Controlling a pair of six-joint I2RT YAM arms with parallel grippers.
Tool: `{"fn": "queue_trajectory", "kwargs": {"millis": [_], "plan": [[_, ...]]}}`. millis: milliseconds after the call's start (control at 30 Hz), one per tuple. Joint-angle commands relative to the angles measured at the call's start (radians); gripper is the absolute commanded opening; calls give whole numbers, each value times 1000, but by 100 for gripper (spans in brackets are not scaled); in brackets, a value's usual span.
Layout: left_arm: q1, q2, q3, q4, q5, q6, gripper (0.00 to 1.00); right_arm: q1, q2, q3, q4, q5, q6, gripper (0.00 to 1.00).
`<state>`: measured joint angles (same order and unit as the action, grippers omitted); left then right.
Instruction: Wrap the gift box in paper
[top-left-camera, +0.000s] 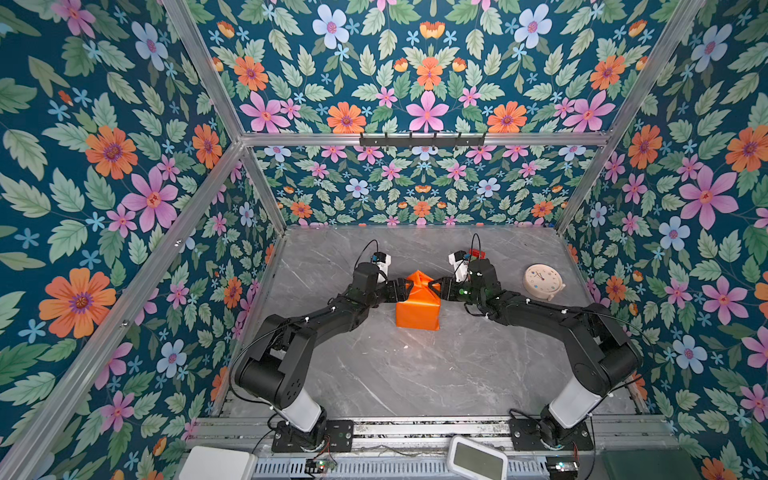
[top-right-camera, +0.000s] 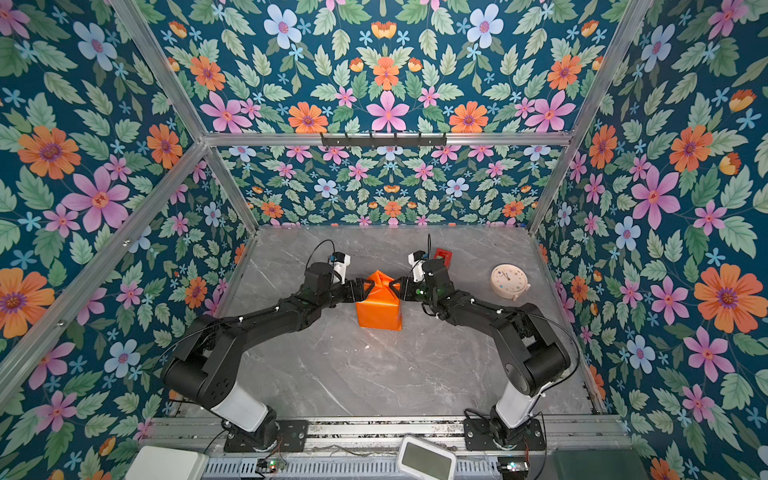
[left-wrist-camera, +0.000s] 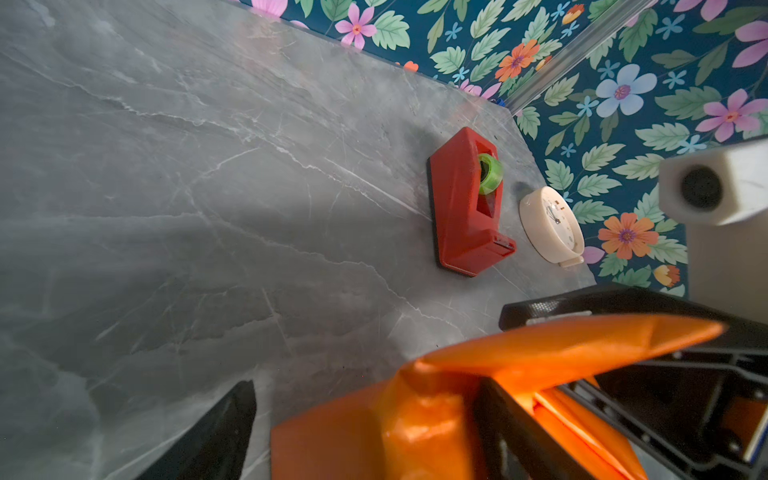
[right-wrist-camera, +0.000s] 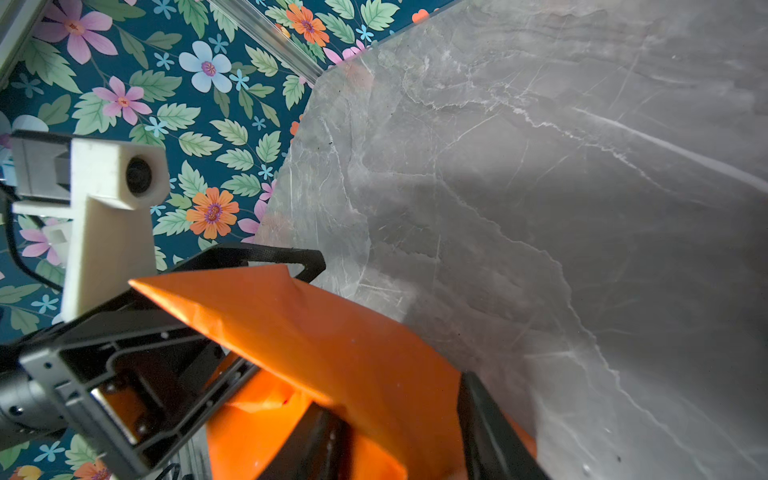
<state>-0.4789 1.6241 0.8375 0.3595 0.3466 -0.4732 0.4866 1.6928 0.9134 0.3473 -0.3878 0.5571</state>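
Near the red tape dispenser (left-wrist-camera: 465, 203), robot-side of it, the paper (top-left-camera: 417, 309) hides the gift box entirely. Left gripper (top-left-camera: 404, 289) spread, loose; right gripper (top-left-camera: 435, 287) clamps the raised flap. Glossy, likely slippery, light: pinch flap edges.

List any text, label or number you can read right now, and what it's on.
None can be read.
Clock: dial marks too small and blurred.
Red tape dispenser: no label shows.
Orange paper: plain.
Grey screen at the front edge: blank.
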Motion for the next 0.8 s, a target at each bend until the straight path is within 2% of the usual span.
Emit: {"fn": "queue_trajectory", "kwargs": {"millis": [0,333,567,633,767], "plan": [[-1,17,8,-57,6,36,85,4,6,-7,-130,-14,-29,45],[-2,-23,-31,-63,-1,81,86,3,-7,33,-155,-45,-37,47],[-2,-32,-58,-50,-3,86,87,3,-1,72,-183,-74,4,55],[-3,-29,-64,-45,0,80,87,-1,9,76,-162,-98,30,64],[-1,-27,-72,-34,4,71,87,-1,34,90,-128,-132,73,67]]}}
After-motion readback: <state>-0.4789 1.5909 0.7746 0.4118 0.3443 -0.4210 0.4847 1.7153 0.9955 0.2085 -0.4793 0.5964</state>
